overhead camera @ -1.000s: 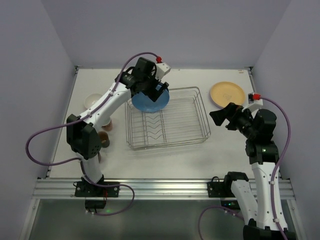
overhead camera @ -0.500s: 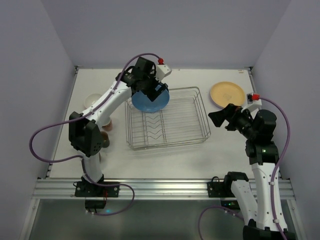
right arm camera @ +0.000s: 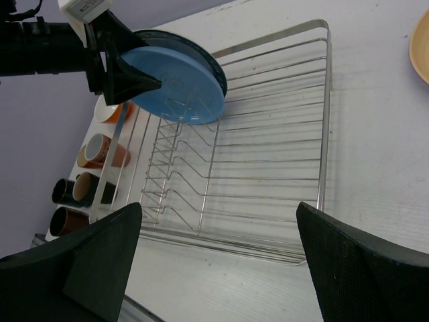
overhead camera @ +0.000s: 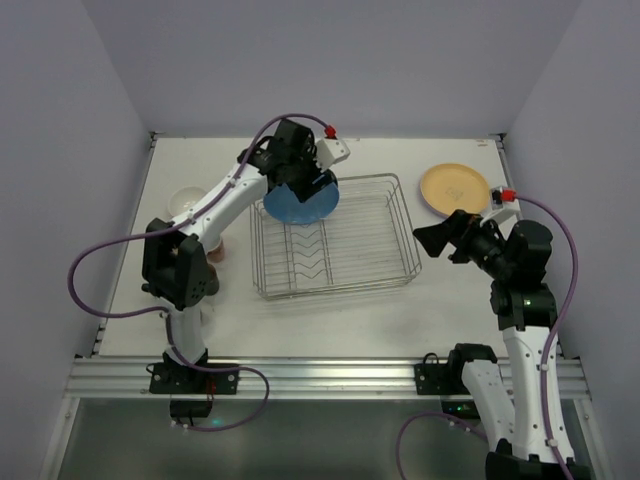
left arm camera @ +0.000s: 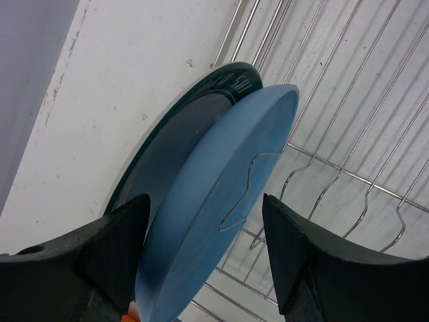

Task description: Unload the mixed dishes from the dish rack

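At left claw [left arm camera: 204,218]: dark plate [left arm camera: 167,134] mostly hidden behind blue plate [left arm camera: 214,194], whose bottom is cut off at frame edge.

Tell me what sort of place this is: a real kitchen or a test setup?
Probably a lab test cell, not a kitchen: a white table boxed in by blank lavender panels, an aluminium rail along its near edge, and a wire dish rack holding a blue plate.

The flat white desk [overhead camera: 350,320] is enclosed by pale lavender walls [overhead camera: 60,150]. A silver aluminium rail [overhead camera: 330,375] is mounted along its near edge.
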